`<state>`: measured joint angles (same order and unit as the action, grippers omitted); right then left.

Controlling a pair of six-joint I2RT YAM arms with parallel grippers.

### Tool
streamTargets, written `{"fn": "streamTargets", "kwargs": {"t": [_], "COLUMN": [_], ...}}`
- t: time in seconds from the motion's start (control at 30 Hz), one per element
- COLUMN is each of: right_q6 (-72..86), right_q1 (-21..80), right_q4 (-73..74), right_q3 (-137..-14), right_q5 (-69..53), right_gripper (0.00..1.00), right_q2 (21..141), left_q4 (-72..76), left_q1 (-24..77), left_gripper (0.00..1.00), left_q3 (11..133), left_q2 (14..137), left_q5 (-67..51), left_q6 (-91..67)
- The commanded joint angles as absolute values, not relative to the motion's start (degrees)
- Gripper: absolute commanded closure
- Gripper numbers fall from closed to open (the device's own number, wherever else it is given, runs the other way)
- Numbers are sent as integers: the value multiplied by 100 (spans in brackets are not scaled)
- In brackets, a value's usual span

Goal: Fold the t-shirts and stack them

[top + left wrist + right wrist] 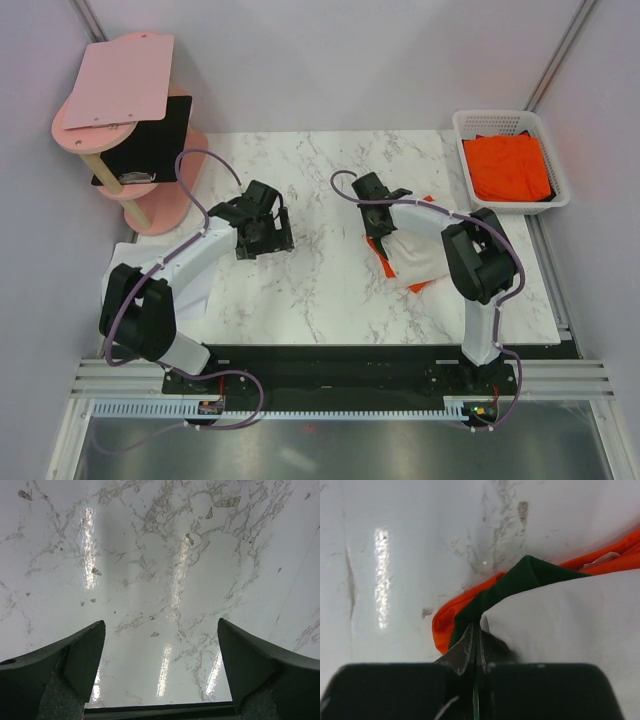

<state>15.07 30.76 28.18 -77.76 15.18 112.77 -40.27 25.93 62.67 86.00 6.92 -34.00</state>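
Marble table (150,555) under splayed left hand (160,630); right hand (476,645) pinches shirt (560,615) edge.

Text/labels/brands/nos.: none legible in any view. On cream-white shirt (570,620) only plain cloth is shown; no print can be read. On basket (490,117) and pink board (125,80) no markings can be made out.

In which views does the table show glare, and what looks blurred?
Left wrist view: long glare streaks on the marble table; the open left pincer is soft. Right wrist view: one streak at left; the right pincer, shut on the cream t-shirt, is blurred. Top view: even light, no strong glare.
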Motion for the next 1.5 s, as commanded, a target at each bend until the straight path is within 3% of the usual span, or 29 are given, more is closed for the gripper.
{"fn": "streamTargets", "kwargs": {"t": [0.0, 1.17, 1.4, 1.47], "right_q6": [1766, 2391, 2040, 1829], "right_q1": [2787, 783, 782, 835], "right_q4": [3120, 3718, 3595, 3464], "right_q3": [-7831, -6337, -6425, -6390], "right_q5": [2250, 3822, 3192, 2972], "right_gripper": [100, 100, 100, 92], "right_q2": [11540, 10653, 9837, 9538], "left_q4": [-3894, -3674, -3639, -3612], "left_q1": [2566, 2619, 2619, 2619], "left_gripper": [0, 0, 0, 0], "left_q3": [6161, 5994, 6029, 6021], "left_q2": [8499, 8526, 8403, 8332], "left_q5": [633, 351, 378, 465], "left_q6": [-3278, -3314, -3138, -3024]}}
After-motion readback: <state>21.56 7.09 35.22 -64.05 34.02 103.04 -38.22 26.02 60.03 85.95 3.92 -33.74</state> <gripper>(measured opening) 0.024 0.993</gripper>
